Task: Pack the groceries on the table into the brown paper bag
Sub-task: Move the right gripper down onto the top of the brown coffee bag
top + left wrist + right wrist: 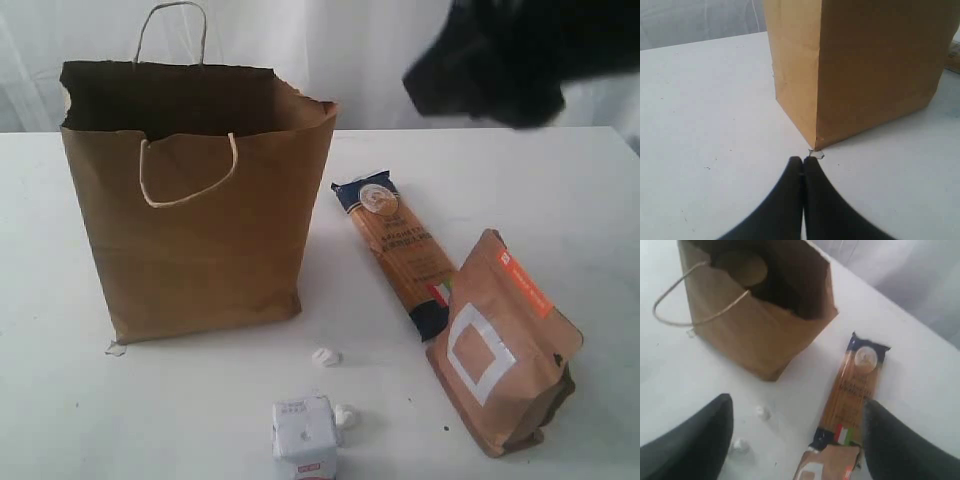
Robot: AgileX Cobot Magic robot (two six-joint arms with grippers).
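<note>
Our left end effector (803,161) is clenched empty, the tall kraft-brown paper bag (865,75) just beyond its tips; our right end effector (797,402) hangs released, the long orange spaghetti packet (852,385) beneath it.

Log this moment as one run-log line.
left claw: shut, empty | right claw: open, empty | long spaghetti packet: on white table | brown paper bag: upright

Place: what looks like a robotics lab, set up as a test stand where I work.
Surface: broad, plain white surface (580,200) running edge to edge.
Backdrop: pale draped curtain (330,60) behind its far edge.
Props: brown paper bag (200,250) and spaghetti packet (395,245) laid out below my black arm (500,60).
</note>
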